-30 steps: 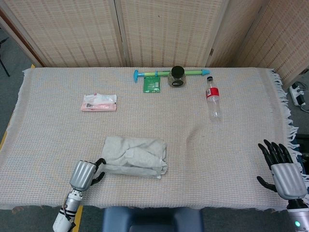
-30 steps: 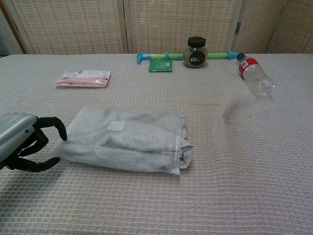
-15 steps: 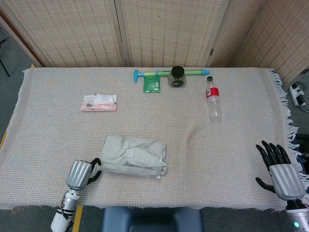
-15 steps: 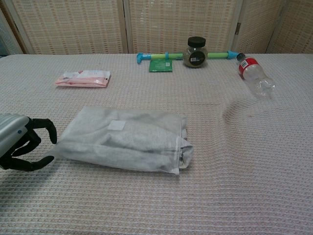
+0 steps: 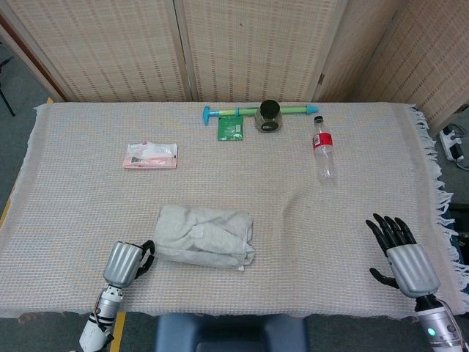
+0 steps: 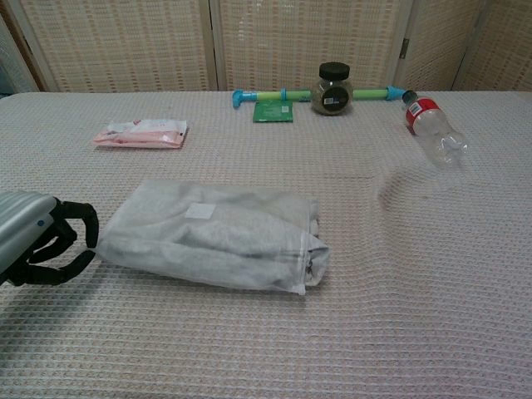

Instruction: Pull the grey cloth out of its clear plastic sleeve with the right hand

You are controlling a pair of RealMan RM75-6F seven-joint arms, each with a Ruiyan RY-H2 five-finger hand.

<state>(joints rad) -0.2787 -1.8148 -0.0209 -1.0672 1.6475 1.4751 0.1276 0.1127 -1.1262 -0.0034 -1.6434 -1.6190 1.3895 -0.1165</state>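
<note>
The grey cloth (image 6: 216, 233) lies folded inside its clear plastic sleeve (image 5: 205, 236) at the front left of the table. The sleeve's mouth (image 6: 309, 264) faces right, and cloth shows in it. My left hand (image 6: 37, 241) sits at the sleeve's left end with its fingers (image 6: 83, 223) curled around the plastic edge, pinching it; the left hand (image 5: 126, 262) also shows in the head view. Only the head view shows my right hand (image 5: 401, 253), which hovers open with fingers spread at the front right, far from the sleeve.
At the back stand a dark-lidded jar (image 5: 269, 116), a green-and-blue rod (image 5: 242, 111) and a green packet (image 5: 231, 128). A plastic bottle with a red label (image 5: 323, 149) lies right of centre. A pink packet (image 5: 150, 155) lies at the left. The table edge runs just in front of both hands.
My right hand has moved left and inward over the table's front right. My left hand shifted slightly left at the sleeve's end, and that end is now a little raised.
</note>
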